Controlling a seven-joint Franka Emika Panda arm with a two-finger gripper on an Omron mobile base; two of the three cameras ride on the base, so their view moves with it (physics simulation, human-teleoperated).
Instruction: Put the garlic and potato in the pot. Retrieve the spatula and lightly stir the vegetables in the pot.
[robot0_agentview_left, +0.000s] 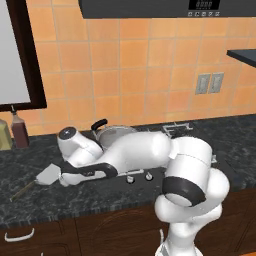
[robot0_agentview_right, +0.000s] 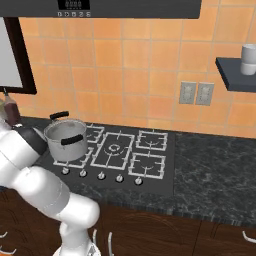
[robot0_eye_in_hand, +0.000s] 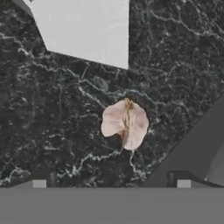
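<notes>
Pinkish-white and lumpy, the garlic (robot0_eye_in_hand: 125, 124) lies on the dark speckled table (robot0_eye_in_hand: 52, 122). In the hand view it sits right under the hand (robot0_eye_in_hand: 111, 183), between the two dark finger tips (robot0_eye_in_hand: 39, 183). The tips stand far apart and nothing is between them, so the hand is open and holds nothing. It does not touch the garlic.

The spatula (robot0_agentview_left: 48, 175) lies flat on the table too. Its light grey blade is near the garlic but apart from it. In the left base view the blade is just left of the hand, and its thin brownish handle points toward the table's front edge.

The pot (robot0_agentview_right: 66, 140) is shiny steel with two black handles. It stands upright on the front left burner of the stove (robot0_agentview_right: 150, 165). The white arm (robot0_agentview_left: 135, 150) leans low over the table, to the left of the pot.
</notes>
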